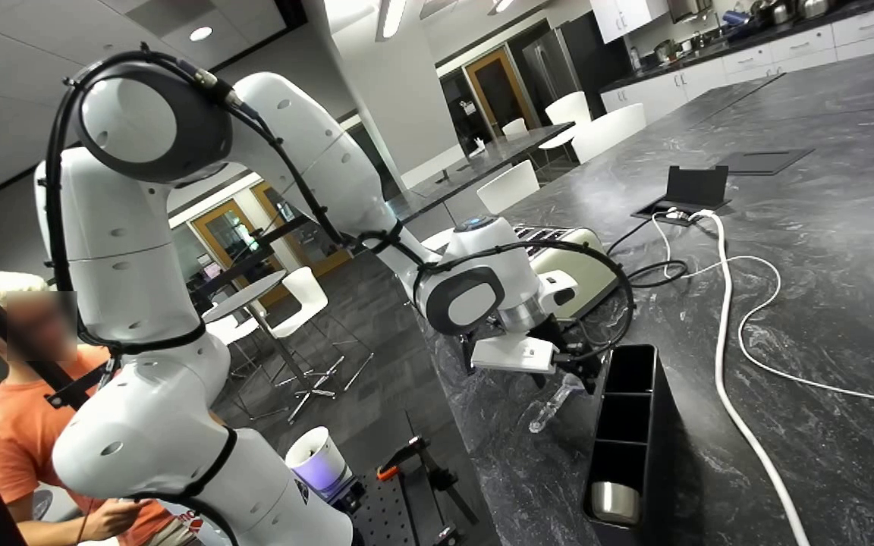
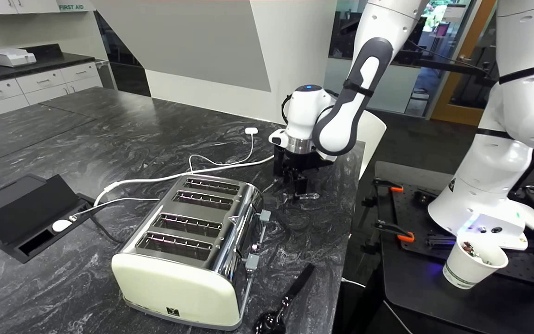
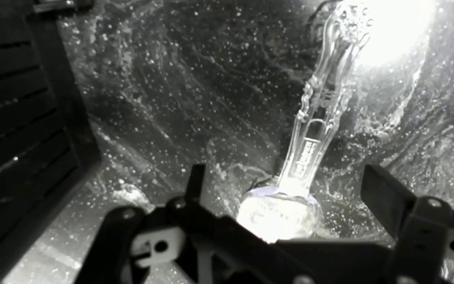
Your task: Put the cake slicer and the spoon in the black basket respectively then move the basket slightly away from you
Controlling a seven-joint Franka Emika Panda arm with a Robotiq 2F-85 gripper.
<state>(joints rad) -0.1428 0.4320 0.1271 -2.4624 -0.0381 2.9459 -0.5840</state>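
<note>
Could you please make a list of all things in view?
Table: one, dark marbled, foreground
Black basket: one, black, on table
Metal item: one, silver, in basket's end compartment
Clear utensil: one, transparent, beside basket
Toaster: one, cream and silver, on table
Dark utensil: one, black, near toaster
Cables: several, mostly white, across table
Socket box: one, black, in table
Paper cup: at least one, white, on stand
Chairs: several, white, background
Cabinets: several, white, background
Person: one, orange shirt, background
Robot arm: one, mostly white, over table
Gripper: one, black, open, above clear utensil
</note>
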